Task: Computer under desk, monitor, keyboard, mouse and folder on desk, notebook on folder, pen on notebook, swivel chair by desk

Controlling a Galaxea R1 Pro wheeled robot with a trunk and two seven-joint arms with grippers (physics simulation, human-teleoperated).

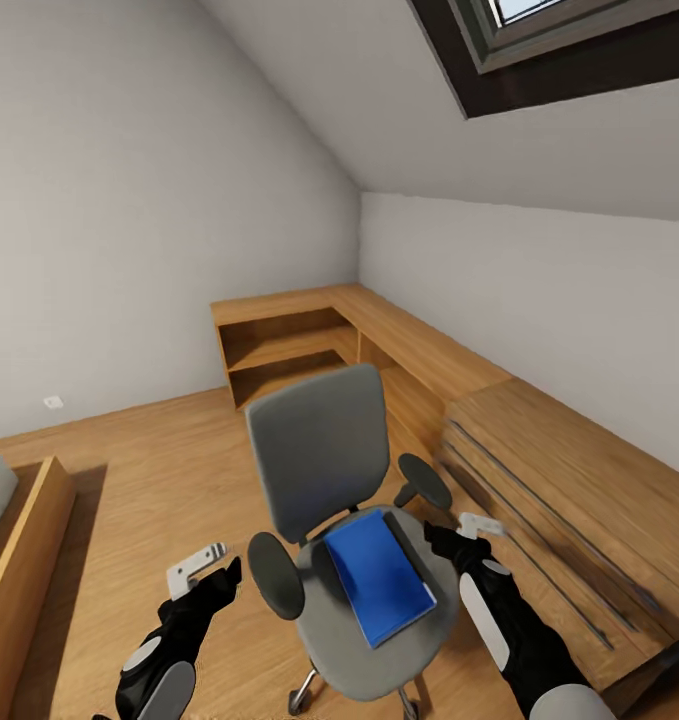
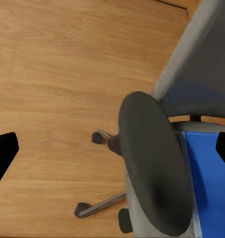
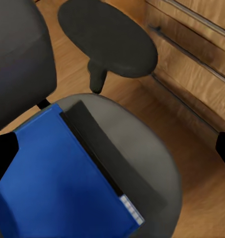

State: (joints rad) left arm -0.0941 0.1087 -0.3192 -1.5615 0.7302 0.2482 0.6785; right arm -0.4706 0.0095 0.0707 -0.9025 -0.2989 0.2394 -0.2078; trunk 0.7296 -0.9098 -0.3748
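The grey swivel chair (image 1: 317, 455) stands on the wood floor just in front of me, with black armrests (image 2: 151, 171) on both sides. A bright blue folder (image 1: 379, 578) lies flat on its seat (image 3: 142, 148), the folder (image 3: 57, 183) showing a dark spine edge. My left gripper (image 1: 229, 574) hangs open beside the chair's left armrest, its fingers (image 2: 3, 153) spread wide above it. My right gripper (image 1: 437, 537) is open over the seat's right side, close to the folder's edge, with nothing between its fingers (image 3: 3, 156). The desk, computer, monitor, keyboard, mouse, notebook and pen are out of view.
A light wooden drawer chest (image 1: 564, 480) runs along the right wall, close to the chair's right armrest (image 3: 110, 34). A wooden shelf unit (image 1: 294, 345) fills the far corner. A wooden bed frame (image 1: 24, 545) is at the left. Open floor (image 1: 149, 470) lies between.
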